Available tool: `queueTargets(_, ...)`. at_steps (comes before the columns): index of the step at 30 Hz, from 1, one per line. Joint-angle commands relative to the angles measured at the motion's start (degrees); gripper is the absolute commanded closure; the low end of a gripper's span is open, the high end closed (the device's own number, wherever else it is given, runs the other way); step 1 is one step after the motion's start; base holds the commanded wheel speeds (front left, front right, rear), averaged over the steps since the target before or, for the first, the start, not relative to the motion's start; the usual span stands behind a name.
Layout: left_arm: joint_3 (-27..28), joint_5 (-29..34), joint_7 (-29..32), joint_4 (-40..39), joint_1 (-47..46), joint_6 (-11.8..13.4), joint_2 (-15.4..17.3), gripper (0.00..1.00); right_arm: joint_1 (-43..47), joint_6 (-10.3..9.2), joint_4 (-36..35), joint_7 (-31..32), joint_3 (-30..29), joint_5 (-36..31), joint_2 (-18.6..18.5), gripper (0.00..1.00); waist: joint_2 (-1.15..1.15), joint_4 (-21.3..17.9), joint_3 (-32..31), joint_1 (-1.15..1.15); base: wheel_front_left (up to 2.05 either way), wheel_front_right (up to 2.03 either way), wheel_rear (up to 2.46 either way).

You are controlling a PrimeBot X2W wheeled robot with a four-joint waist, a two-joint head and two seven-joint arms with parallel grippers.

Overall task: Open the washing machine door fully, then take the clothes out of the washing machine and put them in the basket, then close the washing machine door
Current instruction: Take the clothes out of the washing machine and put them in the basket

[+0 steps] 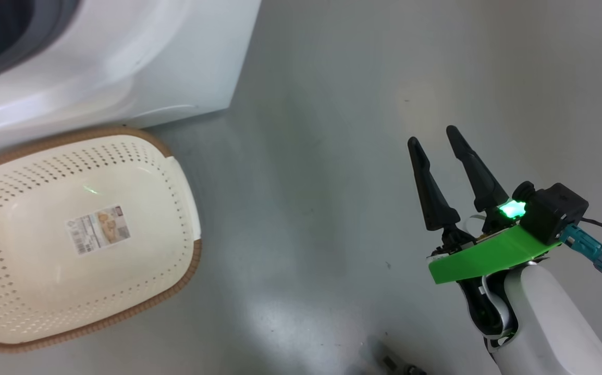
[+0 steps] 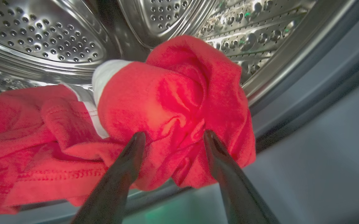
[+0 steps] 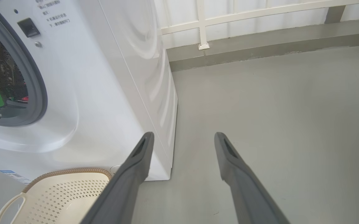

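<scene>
**Left gripper poised over the red bundle at the drum's mouth**

The left gripper (image 2: 173, 133) is inside the washing machine (image 3: 104, 93). Its two fingers are spread wide, with a bunched fold of the clothes (image 2: 154, 102) between the tips, and nothing is pinched yet. The red fabric, with a white panel showing, lies heaped in the lower part of the steel drum (image 2: 42, 40). It hangs forward over the lip beside the grey gasket (image 2: 316, 93).

The step in hand looks to be the grasp. To do it well, the tips should go a little deeper, so the jaws close around the thick knot of cloth rather than a thin outer layer (a shallow pinch on soft fabric tends to slip, or drags out one corner only). The gripper should then close fully and lift the load up and out over the gasket, not along it, so no trailing edge catches on the rim. More red cloth stretches off to one side of the wrist view. I cannot tell whether it is one garment or several, so a second reach may be needed.

The basket (image 1: 14, 250) sits on the floor (image 1: 332, 208) just in front of the machine. It has a sticker (image 1: 97, 229) on its base and no clothes in it. The right gripper (image 1: 432, 135) hangs well apart from the basket over the floor, fingers parted wide, holding nothing.
</scene>
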Motion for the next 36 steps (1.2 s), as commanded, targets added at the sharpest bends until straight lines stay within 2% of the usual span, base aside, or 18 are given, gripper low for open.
queueTargets(1,0.2,-0.2,0.1,-0.4,-1.6,0.1,3.1,0.0,0.1,0.35,-1.4,-0.4,1.1,0.5,0.1,0.0,0.0,-0.9,0.9,0.0,0.0,0.0,0.0)
queueTargets(10,-2.7,0.0,-0.5,3.8,-3.9,0.1,4.2,0.0,0.1,0.35,-1.5,-0.4,1.5,1.2,0.1,0.0,0.0,-1.6,1.1,0.0,0.0,0.0,0.0)
queueTargets(11,-2.8,-0.1,-0.5,4.1,-3.9,0.1,4.2,0.06,0.1,0.35,-1.5,-0.4,1.5,1.2,0.1,0.0,0.0,-1.6,1.1,0.0,0.0,0.0,0.0)
queueTargets(12,-3.2,-0.1,-0.2,4.4,-3.8,0.1,4.0,0.53,0.1,0.35,-1.5,-0.4,1.4,1.2,0.1,0.0,0.0,-1.6,1.1,0.0,0.0,0.0,0.0)
queueTargets(13,-3.5,-0.1,-0.1,4.7,-3.8,0.1,4.0,0.68,0.1,0.35,-1.5,-0.4,1.4,1.2,0.1,0.0,0.0,-1.6,1.0,0.0,0.0,0.0,0.0)
queueTargets(14,-3.7,-0.1,-0.2,4.9,-3.8,0.1,4.0,0.91,0.1,0.35,-1.6,-0.4,1.4,1.2,0.1,0.0,0.0,-1.6,1.0,0.0,0.0,0.0,0.0)
queueTargets(15,-3.8,-0.3,-0.2,5.1,-3.7,0.1,3.9,1.0,0.2,0.35,-1.6,-0.4,1.4,1.1,0.1,0.0,0.0,-1.6,0.9,0.0,0.0,0.0,0.0)
queueTargets(25,-4.3,-2.1,-3.6,6.1,-2.3,0.1,2.2,1.0,0.4,0.35,-1.2,-0.4,0.6,0.3,0.1,0.0,0.0,-0.5,-1.4,0.0,0.0,0.0,0.0)
queueTargets(31,-1.4,-6.4,-7.1,5.3,1.1,0.1,0.0,1.0,1.0,0.35,-0.2,-0.4,0.1,-0.8,0.1,0.0,0.0,1.3,-5.0,0.0,0.0,0.0,0.0)
queueTargets(36,0.8,-8.7,-7.6,2.5,4.6,0.1,-0.5,1.0,1.7,0.35,0.2,-0.4,-0.4,-1.4,0.1,0.0,0.0,2.2,-7.4,0.0,0.0,0.0,0.0)
